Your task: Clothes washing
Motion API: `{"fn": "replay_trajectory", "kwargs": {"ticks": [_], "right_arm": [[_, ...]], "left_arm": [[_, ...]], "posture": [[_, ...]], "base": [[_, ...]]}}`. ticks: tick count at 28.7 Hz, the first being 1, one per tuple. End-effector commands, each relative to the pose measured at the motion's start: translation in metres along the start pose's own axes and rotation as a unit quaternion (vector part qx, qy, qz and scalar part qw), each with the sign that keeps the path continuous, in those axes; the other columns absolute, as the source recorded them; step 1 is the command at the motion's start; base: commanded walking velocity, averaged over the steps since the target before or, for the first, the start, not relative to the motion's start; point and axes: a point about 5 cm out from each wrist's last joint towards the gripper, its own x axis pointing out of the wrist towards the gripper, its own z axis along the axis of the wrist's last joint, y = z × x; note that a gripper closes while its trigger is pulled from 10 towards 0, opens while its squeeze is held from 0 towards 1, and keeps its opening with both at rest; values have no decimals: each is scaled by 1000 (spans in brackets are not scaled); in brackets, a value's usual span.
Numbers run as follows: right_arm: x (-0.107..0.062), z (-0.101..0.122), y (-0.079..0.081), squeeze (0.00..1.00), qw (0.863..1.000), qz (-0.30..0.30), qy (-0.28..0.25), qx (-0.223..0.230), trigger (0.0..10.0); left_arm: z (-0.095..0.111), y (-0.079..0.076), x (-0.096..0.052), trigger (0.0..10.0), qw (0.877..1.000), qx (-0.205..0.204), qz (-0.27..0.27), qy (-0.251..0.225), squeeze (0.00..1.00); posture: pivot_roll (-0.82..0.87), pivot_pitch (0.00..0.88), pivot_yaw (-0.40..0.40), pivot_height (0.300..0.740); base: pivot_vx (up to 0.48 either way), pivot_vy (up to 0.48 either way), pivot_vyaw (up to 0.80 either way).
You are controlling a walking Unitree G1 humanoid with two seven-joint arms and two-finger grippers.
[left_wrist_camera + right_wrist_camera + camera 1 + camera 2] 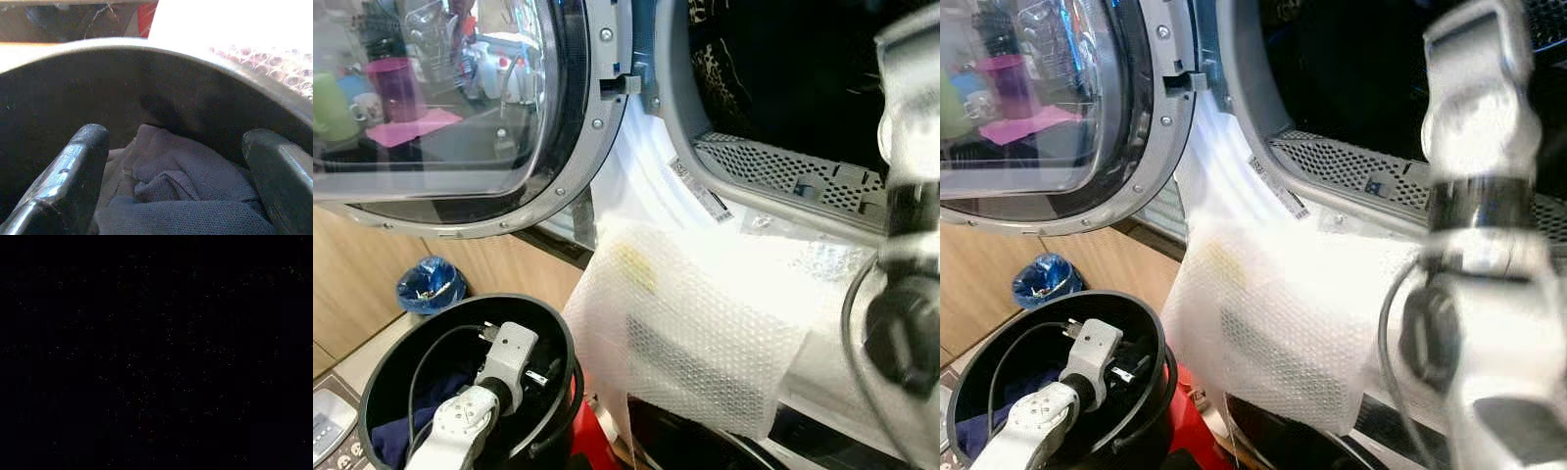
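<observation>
Dark blue clothes (195, 196) lie in the bottom of the black bucket (386, 377), so you have loading left to do; the washer (783, 166) stands open with its door (460, 108) swung wide, and something dark with a pale pattern already shows inside the drum. Bubble wrap (695, 323) drapes over the machine's front below the opening. Your left tool (176, 161) reaches down into the bucket, fingers spread wide on either side of the cloth, not pinching it yet. Your right arm (1479, 245) is raised toward the drum; you cannot tell its tool's state.
</observation>
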Motion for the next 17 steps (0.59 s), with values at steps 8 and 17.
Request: {"fn": "replay_trajectory", "kwargs": {"ticks": [8,17], "right_arm": [[-12,-20,-64,0,967,-217,80,-109,8471],[-18,-18,-80,1000,952,-258,75,-147,10000]], "left_arm": [[-4,-13,5,10000,999,8,-26,18,0],[-6,-15,2,10000,998,19,-46,26,0]], "posture": [[-85,0,18,740],[-70,0,35,740]], "base": [[0,0,0],[0,0,0]]}}
